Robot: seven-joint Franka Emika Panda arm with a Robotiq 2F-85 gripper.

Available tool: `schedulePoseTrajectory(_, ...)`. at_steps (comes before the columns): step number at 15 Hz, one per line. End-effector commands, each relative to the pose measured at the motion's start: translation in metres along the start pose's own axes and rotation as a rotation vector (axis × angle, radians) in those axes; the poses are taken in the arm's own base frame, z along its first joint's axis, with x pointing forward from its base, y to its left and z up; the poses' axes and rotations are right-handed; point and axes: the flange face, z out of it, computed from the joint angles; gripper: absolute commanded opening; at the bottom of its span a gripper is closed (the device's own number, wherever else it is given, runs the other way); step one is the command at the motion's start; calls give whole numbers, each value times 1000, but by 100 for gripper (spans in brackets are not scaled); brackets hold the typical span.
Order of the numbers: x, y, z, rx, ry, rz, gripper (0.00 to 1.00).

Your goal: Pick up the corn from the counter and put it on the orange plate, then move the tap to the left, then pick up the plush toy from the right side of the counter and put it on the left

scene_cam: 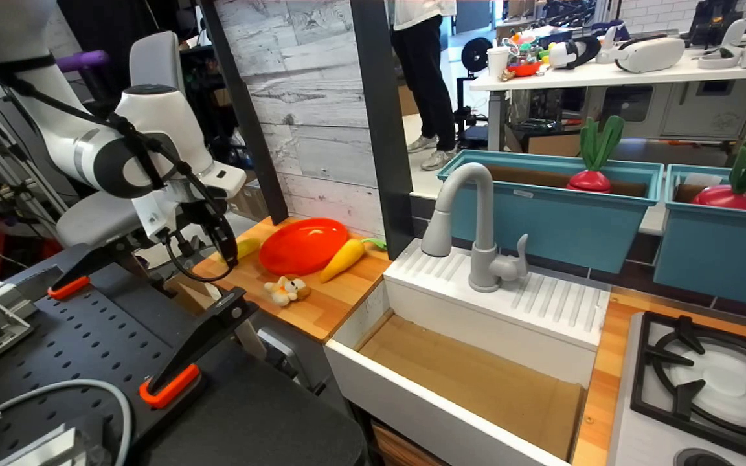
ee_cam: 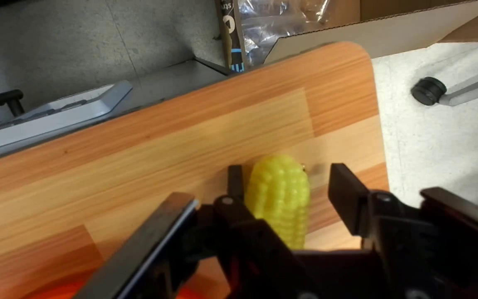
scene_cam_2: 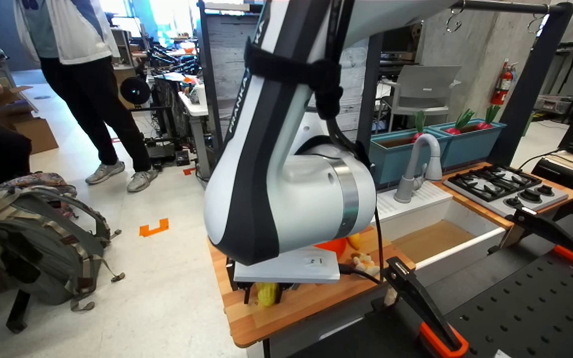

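Observation:
The yellow corn (ee_cam: 279, 195) lies on the wooden counter between the fingers of my gripper (ee_cam: 288, 182). The gripper is open, with a gap between the corn and the right finger; the left finger is close beside the corn. The corn also shows in both exterior views (scene_cam: 248, 248) (scene_cam_2: 266, 294), partly hidden by the gripper. The orange plate (scene_cam: 304, 246) lies on the counter beside the corn. The small cream plush toy (scene_cam: 282, 291) lies near the counter's front edge, also seen in an exterior view (scene_cam_2: 363, 263). The grey tap (scene_cam: 484, 220) stands behind the sink, its spout pointing forward over the sink.
An orange-yellow carrot (scene_cam: 343, 260) lies against the plate. The white sink (scene_cam: 412, 404) adjoins the counter, with a stove (scene_cam: 723, 382) beyond it. A grey board wall (scene_cam: 321, 155) stands behind the plate. Black clamps (scene_cam: 201, 336) stick up near the counter's front. Blue planters (scene_cam: 541, 220) stand behind the tap.

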Motion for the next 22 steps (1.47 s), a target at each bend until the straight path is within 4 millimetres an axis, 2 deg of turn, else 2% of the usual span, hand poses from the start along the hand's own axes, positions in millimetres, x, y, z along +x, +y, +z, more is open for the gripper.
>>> schedulePoseTrajectory(1,8,-5,5,-17,-15,1,27)
schedulePoseTrajectory(3,10,-5,2,-20,-25,-2,13)
schedulePoseTrajectory(4,10,-7,-1,-19,-25,-5,10)
schedulePoseTrajectory(9,6,-15,-28,-19,-35,-47,9)
schedulePoseTrajectory(12,12,-9,-48,-22,-21,-43,9)
schedulePoseTrajectory(16,37,16,-67,-27,12,20,9)
schedulePoseTrajectory(22,70,63,-66,-51,-2,122,9)
